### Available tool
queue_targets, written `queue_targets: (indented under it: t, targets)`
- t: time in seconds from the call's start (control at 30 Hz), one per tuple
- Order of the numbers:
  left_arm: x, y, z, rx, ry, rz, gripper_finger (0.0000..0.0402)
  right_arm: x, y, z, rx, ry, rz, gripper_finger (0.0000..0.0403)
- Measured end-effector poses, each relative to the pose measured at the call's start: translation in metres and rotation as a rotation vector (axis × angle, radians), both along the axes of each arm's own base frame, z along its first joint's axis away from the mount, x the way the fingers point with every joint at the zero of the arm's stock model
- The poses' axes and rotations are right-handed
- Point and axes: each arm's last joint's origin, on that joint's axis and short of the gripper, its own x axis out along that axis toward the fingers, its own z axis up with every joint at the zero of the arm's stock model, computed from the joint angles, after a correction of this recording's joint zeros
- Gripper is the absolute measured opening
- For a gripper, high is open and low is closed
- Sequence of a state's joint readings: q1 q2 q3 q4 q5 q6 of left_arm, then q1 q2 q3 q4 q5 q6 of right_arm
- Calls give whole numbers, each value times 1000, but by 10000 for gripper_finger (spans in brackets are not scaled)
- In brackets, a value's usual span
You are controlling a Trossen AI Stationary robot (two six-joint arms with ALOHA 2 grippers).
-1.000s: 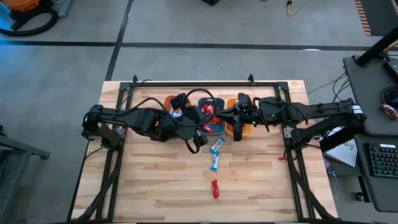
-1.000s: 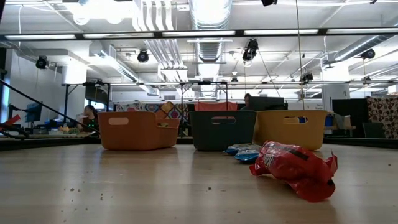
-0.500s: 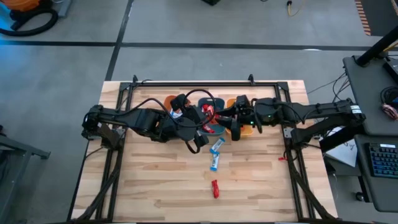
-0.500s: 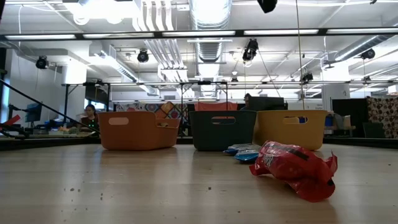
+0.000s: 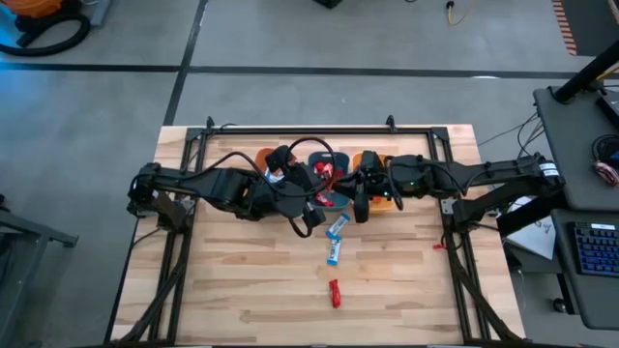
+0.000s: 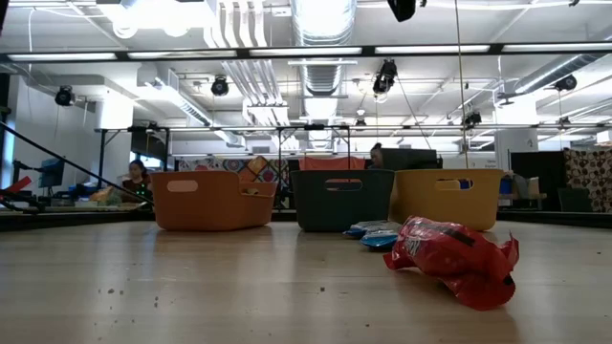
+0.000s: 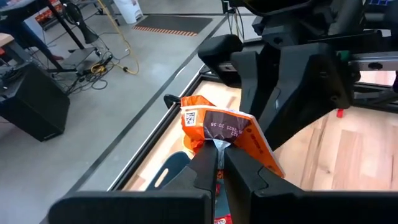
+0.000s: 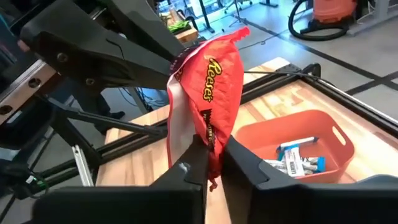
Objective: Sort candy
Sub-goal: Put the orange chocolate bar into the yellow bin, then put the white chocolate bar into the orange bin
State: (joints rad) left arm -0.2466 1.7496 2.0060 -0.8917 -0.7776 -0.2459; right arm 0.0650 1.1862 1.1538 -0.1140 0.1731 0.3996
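An orange wrapped candy [image 7: 231, 127] is held in the air between my two grippers, over the row of bins at the table's far middle. It also shows in the right wrist view [image 8: 214, 81] and the high view [image 5: 327, 177]. My left gripper [image 7: 221, 163] comes from the table's left and is shut on it. My right gripper [image 8: 216, 163] comes from the right and is shut on the same candy. Two blue-and-white candies [image 5: 336, 239] and a red candy [image 5: 335, 293] lie on the wood nearer the front. My left gripper pinches the orange candy's silvery crimped end [image 7: 218, 144] between its two fingers, reaching in from the table's left. The wrapper sticks out past the fingertips, clear of the table and bins. My right gripper pinches the wrapper's opposite end [image 8: 211, 142] between its two fingers, reaching in from the table's right. The wrapper stands up past the fingertips, lifted clear.
An orange bin [image 6: 212, 199], a teal bin [image 6: 342, 199] and a yellow-orange bin [image 6: 447, 198] stand in a row at the far side, largely under the arms in the high view. The orange bin [image 8: 336, 134] holds blue-and-white candies. People sit in the room beyond.
My right gripper has moved toward the table's left, closing in on my left gripper and the orange candy it holds up. My left arm and the candies on the table have stayed where they were.
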Motion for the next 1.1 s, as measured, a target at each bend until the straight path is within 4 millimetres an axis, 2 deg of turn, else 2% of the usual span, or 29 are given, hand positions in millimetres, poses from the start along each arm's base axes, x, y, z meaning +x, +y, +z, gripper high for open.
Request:
queue_targets:
  t: [0.13, 0.27, 0.37, 0.47, 0.57, 0.67, 0.77, 0.9, 1.1]
  targets:
    - [-1, 0, 0, -8, 17, -13, 11, 0, 0, -1, -1, 13, -1, 13]
    - [-7, 1, 0, -89, 76, -68, 51, -5, -11, -10, 34, 111, -60, 11]
    - [-15, 3, -6, -134, 167, -59, 81, -13, -27, -26, 98, 287, -164, 10]
    - [-22, 5, -13, -160, 246, -14, 103, -28, -46, -50, 164, 547, -333, 10]
    - [-28, 5, -18, -191, 316, -7, 114, -43, -64, -74, 214, 789, -486, 10]
    - [-28, 1, -24, -262, 372, -83, 115, -49, -77, -93, 243, 910, -539, 12]
    - [-26, -6, -32, -317, 424, -189, 112, -49, -82, -103, 268, 953, -528, 29]
    - [-22, -24, -52, -323, 470, -303, 103, -47, -82, -107, 280, 967, -518, 74]
    - [-8, -46, -99, -370, 425, -368, 84, -48, -81, -102, 306, 951, -513, 145]
